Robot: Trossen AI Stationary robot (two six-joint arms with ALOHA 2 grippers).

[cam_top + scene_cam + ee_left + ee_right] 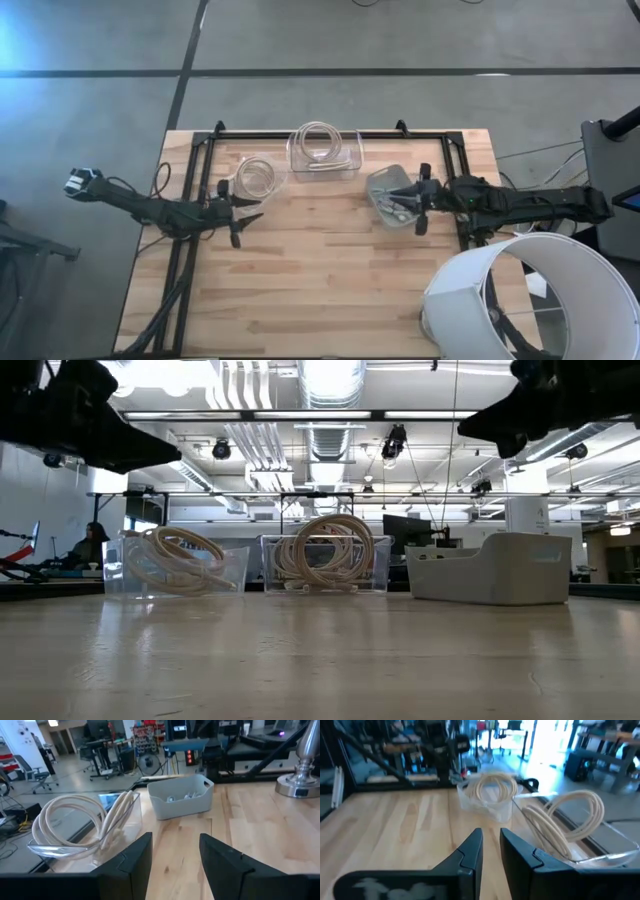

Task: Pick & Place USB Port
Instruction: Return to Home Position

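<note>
A grey bin (392, 192) stands on the table's right half with small pale USB parts (181, 797) lying inside it. My right gripper (408, 201) hovers over the bin's right side, raised off the table; its fingers (491, 851) stand a narrow gap apart with nothing between them. My left gripper (243, 210) hangs above the table beside a clear box of coiled cable (256, 177), with its fingers (175, 852) open and empty.
A second clear box with coiled cable (325, 150) sits at the table's far middle. A black frame (330, 132) runs along the far edge and both sides. A white lamp shade (535, 300) overhangs the near right corner. Bare wood (320, 280) fills the near half.
</note>
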